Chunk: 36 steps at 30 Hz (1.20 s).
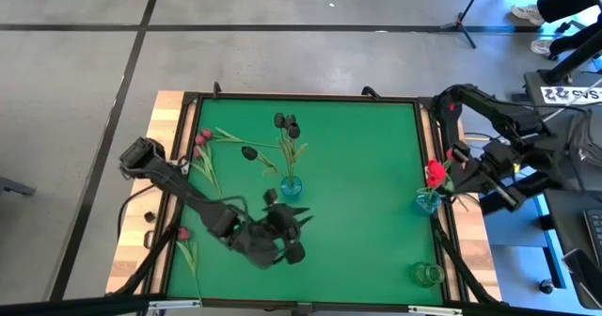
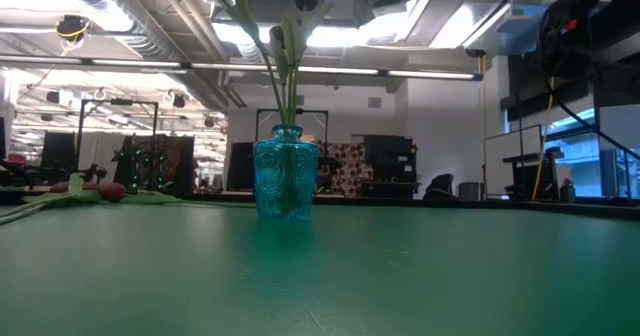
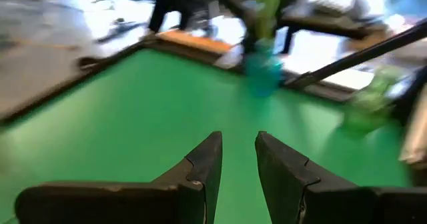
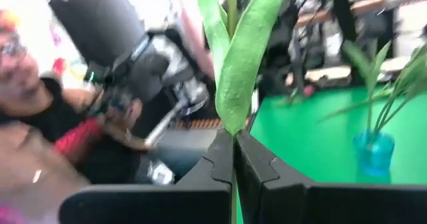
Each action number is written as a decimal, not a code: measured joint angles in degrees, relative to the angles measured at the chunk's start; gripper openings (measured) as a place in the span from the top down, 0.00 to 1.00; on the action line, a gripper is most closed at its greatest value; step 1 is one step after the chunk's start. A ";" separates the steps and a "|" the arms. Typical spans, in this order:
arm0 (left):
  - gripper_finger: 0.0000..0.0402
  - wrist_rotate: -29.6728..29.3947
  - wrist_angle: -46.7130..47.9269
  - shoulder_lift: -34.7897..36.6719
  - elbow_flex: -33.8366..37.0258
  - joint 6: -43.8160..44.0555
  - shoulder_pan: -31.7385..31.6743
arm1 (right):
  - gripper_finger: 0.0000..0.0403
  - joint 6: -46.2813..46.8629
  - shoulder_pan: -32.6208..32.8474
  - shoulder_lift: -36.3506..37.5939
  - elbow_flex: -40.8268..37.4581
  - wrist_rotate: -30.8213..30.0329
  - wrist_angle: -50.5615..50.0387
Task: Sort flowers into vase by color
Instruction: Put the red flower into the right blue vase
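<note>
the right gripper (image 4: 233, 159) is clenched on a thin green plastic tulip stem (image 4: 231, 11) over the blue glass vase (image 1: 428, 201) at the table's right edge. light, floppy; best pinched low. the left gripper (image 3: 237, 159) stands part open, empty.

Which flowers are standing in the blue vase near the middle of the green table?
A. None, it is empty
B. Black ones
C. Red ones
B: the blue vase holds green stems that end in black heads, while the red flower is at the table's right edge.
</note>
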<state>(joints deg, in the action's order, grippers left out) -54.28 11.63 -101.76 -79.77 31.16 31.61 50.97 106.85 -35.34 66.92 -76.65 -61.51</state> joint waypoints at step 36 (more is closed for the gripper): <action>0.59 44.38 -53.18 -13.17 0.00 -29.64 -20.05 | 1.00 -19.25 -46.74 -24.98 -0.05 -1.19 39.98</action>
<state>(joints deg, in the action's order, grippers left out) -9.90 -41.55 -114.93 -79.77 1.53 11.56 31.73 60.11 -60.32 66.87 -77.84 -21.52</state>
